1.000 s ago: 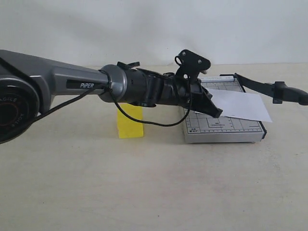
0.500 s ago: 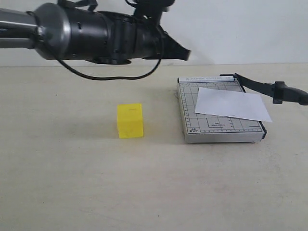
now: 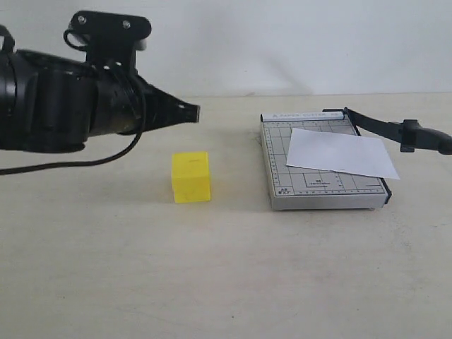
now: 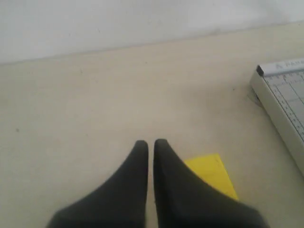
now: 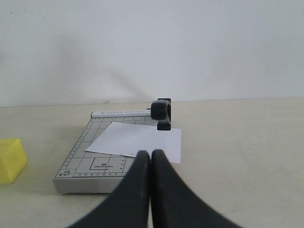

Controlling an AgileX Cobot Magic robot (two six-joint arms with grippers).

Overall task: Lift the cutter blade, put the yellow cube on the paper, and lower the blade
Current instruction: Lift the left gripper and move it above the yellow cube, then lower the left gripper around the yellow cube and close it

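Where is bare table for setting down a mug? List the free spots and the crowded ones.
Free: the wide strip of table in front of the cube and trimmer; the gap between those two. Crowded: paper covers much of the trimmer, the blade juts past its right edge, and the left claw hangs over the cube.
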